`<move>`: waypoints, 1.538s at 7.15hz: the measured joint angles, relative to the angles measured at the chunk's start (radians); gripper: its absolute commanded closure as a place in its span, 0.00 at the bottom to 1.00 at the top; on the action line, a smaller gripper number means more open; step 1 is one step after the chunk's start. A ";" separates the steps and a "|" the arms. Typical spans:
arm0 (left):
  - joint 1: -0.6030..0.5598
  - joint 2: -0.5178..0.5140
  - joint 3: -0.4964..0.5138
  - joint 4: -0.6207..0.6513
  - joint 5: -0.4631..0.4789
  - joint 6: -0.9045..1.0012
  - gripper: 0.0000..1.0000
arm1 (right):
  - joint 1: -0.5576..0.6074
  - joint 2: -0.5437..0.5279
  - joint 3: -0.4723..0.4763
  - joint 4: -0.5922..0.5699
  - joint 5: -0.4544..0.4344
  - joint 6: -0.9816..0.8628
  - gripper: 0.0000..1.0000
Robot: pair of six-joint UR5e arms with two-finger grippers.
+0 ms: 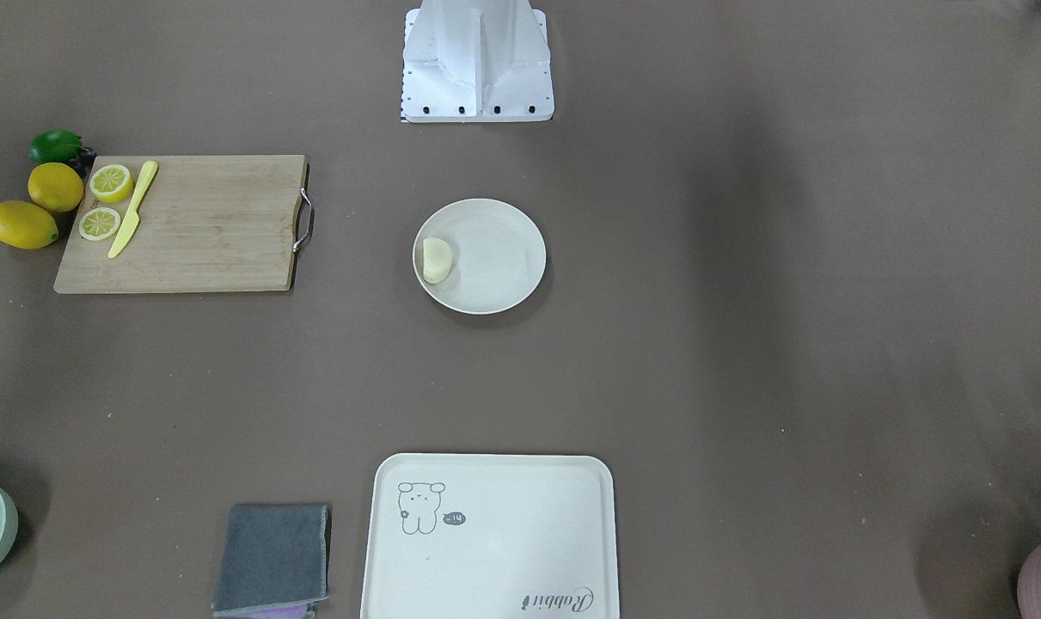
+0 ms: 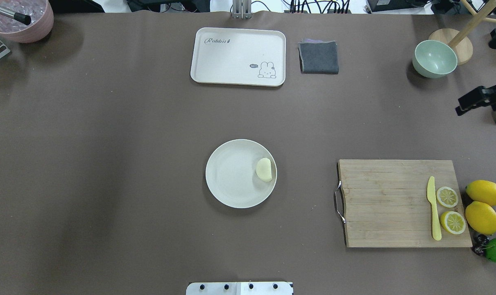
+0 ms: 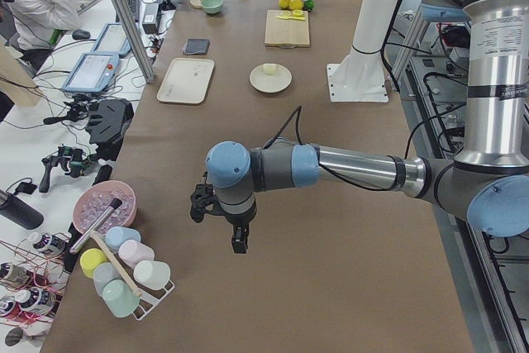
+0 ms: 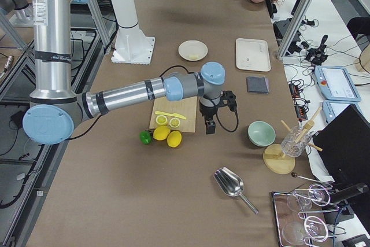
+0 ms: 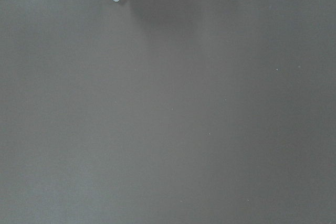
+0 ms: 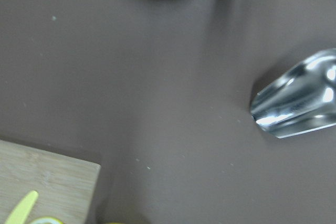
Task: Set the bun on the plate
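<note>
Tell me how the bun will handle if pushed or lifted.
The bun looks smooth and rounded, so it may slip when gripped. With one straight edge, a push would probably slide it across the plate rather than roll it.

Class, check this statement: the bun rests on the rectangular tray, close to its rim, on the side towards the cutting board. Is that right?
Not quite. The bun rests on the round plate, not on the rectangular tray. The rest holds: it lies close to the rim, on the side towards the cutting board. The overhead exterior view shows this.
</note>
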 measured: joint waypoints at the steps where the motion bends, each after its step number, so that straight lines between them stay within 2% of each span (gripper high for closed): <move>1: 0.000 0.000 0.000 0.000 0.000 0.000 0.02 | 0.089 -0.014 -0.012 -0.083 0.000 -0.146 0.00; 2: 0.000 0.000 0.000 0.000 0.000 0.000 0.02 | 0.187 -0.023 -0.011 -0.158 0.001 -0.280 0.00; 4: 0.001 0.002 0.000 0.000 0.000 0.000 0.02 | 0.303 -0.045 -0.009 -0.232 0.008 -0.377 0.00; 6: 0.001 0.005 -0.001 0.000 -0.001 0.000 0.02 | 0.323 -0.085 -0.029 -0.222 0.023 -0.380 0.00; 9: 0.001 0.005 -0.001 -0.002 -0.002 0.000 0.02 | 0.324 -0.101 -0.084 -0.172 0.119 -0.383 0.00; 11: 0.002 0.004 -0.001 -0.005 -0.002 0.000 0.02 | 0.324 -0.113 -0.100 -0.128 0.128 -0.390 0.00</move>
